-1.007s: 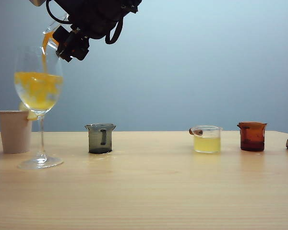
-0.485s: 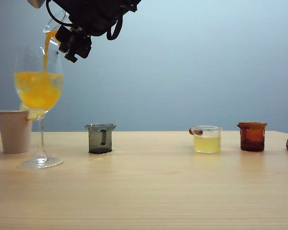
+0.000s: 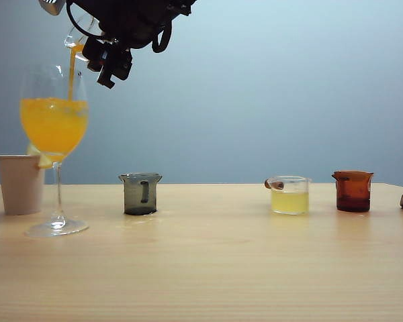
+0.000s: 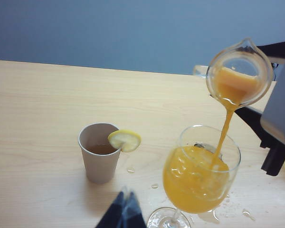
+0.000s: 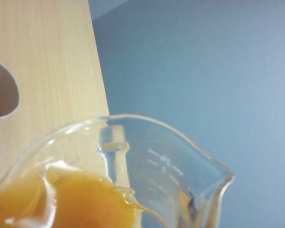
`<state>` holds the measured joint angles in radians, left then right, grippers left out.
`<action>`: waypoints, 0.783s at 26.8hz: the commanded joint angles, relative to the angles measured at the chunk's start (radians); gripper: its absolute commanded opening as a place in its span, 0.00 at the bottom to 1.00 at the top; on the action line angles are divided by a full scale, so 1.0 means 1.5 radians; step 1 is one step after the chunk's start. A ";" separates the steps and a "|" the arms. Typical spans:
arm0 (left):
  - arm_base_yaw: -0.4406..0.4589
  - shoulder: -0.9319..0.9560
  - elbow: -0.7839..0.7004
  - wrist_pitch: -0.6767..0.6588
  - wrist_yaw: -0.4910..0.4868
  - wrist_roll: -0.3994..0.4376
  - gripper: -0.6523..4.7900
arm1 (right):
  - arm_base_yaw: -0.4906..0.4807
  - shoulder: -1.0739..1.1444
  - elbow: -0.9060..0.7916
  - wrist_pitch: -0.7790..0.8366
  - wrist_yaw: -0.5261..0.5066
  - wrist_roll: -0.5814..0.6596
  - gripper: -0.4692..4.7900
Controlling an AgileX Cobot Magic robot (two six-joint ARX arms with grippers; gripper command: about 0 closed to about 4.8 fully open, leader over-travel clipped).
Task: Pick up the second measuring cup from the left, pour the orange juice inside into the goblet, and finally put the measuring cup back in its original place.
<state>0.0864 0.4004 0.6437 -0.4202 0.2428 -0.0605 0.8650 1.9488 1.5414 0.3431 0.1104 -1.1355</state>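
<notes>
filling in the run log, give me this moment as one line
phase: pouring | right gripper: shut on measuring cup, tipped | orange juice: streaming into goblet | left gripper: idle, shut on nothing

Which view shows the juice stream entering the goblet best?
The left wrist view: the orange juice falls from the measuring cup, held by the right hand, into the goblet. The exterior view shows it side-on. The right wrist view shows only the cup's inside.
</notes>
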 commanded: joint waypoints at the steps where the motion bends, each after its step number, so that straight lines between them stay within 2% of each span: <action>1: 0.000 -0.001 0.001 0.007 0.003 0.001 0.11 | 0.002 -0.004 0.006 0.022 0.000 0.000 0.28; 4: 0.000 -0.001 0.001 0.007 0.003 0.001 0.11 | 0.004 -0.004 0.006 0.025 -0.001 0.000 0.28; 21: 0.000 -0.001 0.001 0.007 0.003 0.001 0.11 | 0.010 -0.004 0.006 0.056 -0.031 -0.125 0.29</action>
<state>0.0864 0.4004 0.6434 -0.4202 0.2428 -0.0605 0.8783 1.9488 1.5421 0.3981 0.0669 -1.3048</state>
